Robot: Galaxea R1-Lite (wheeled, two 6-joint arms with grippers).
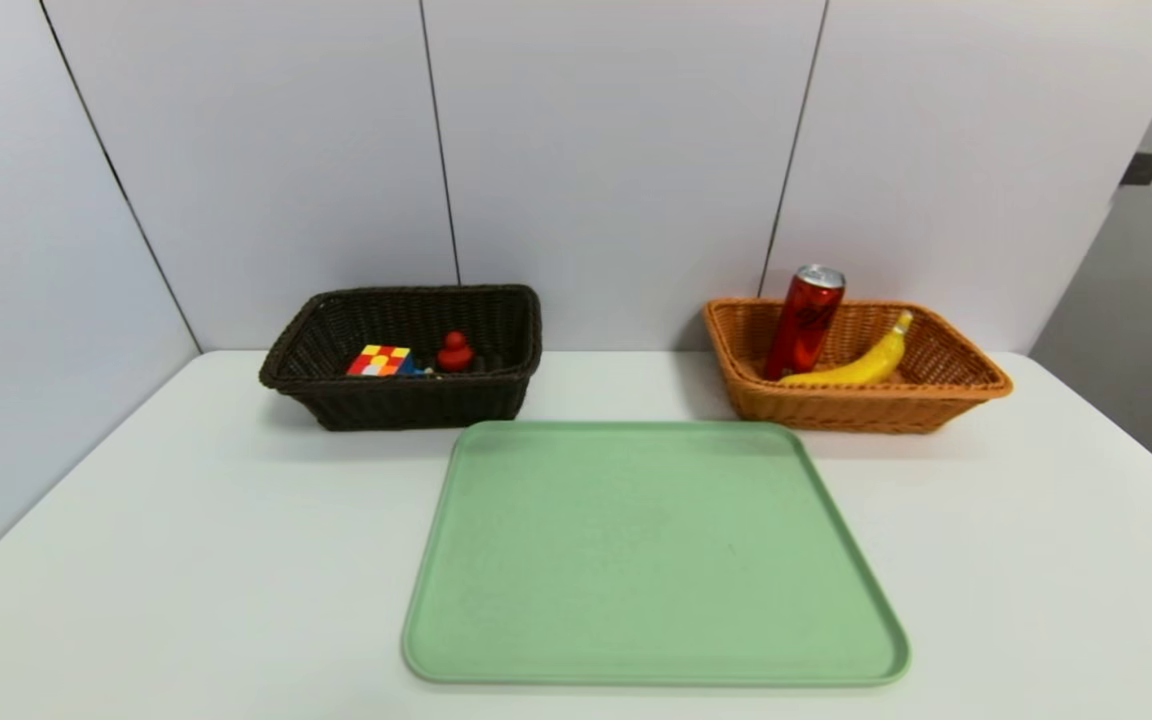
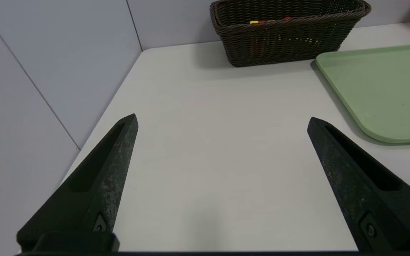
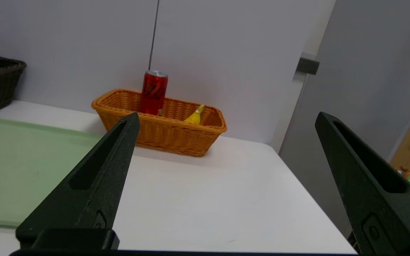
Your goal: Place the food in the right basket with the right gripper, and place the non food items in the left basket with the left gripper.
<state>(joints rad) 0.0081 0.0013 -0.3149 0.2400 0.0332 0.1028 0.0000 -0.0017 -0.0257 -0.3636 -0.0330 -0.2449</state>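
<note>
1. Head view: puzzle cube (image 1: 379, 361) and rubber duck (image 1: 455, 352) lie in the dark brown basket (image 1: 416, 408); a small blue-and-pale bit beside the cube is probably the spoon (image 1: 423, 372), mostly hidden. Red can (image 1: 804, 325) leans in the orange-tan basket (image 1: 836, 410), banana (image 1: 861, 366) beside it. Green tray (image 1: 651, 560) bare. Sorting judged complete; step in hand is to stay clear.
2. Left wrist view: left gripper (image 2: 222, 121) over the white table (image 2: 222, 170), fingers wide apart, nothing between them. Advice: avoid the brown basket's rim and the tray's edge.
3. Right wrist view: right gripper (image 3: 228, 115) above the table's near right part, fingers spread, empty. The can rises above the rim; a low sweep could tip it.
</note>
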